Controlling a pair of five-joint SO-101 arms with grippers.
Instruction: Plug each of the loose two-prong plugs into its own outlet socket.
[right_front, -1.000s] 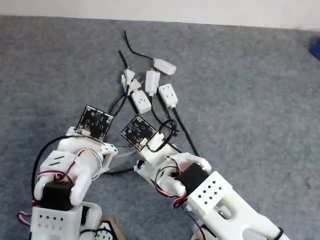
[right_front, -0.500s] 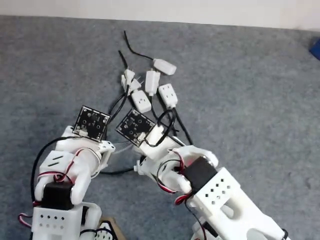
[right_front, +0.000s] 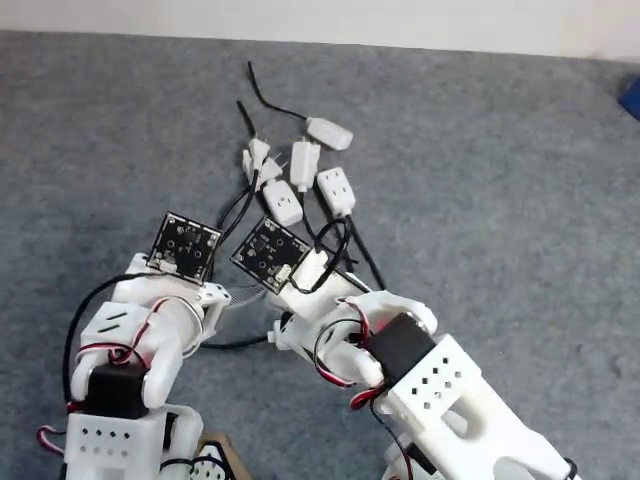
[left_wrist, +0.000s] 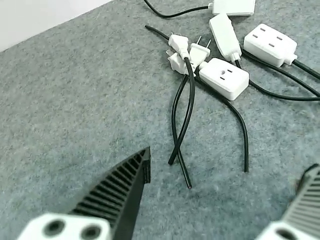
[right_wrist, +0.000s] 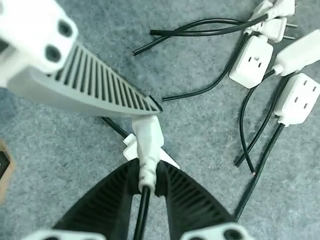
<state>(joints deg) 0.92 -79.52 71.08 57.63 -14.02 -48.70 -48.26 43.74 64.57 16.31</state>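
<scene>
Four white outlet sockets (right_front: 283, 203) (right_front: 336, 190) lie in a cluster with several white two-prong plugs (right_front: 258, 155) and black cords on the grey carpet. In the left wrist view the nearest socket (left_wrist: 224, 77) lies beside two small plugs (left_wrist: 200, 50), and my left gripper (left_wrist: 232, 160) stands open and empty, short of them. My right gripper (right_wrist: 148, 135) is shut on a white plug (right_wrist: 148, 131) with a black cord, held well above the carpet. The four sockets (right_wrist: 252, 62) (right_wrist: 299, 98) lie a little way ahead of it.
Loose black cords (left_wrist: 182, 115) cross the carpet between the left gripper and the cluster. A cord loop (right_front: 335, 255) rises by the right wrist. Both wrist boards (right_front: 185, 245) (right_front: 268, 250) sit close together. A blue object (right_front: 630, 98) lies at the right edge.
The right arm has moved up with the plug in its gripper. The left arm has stayed in place.
</scene>
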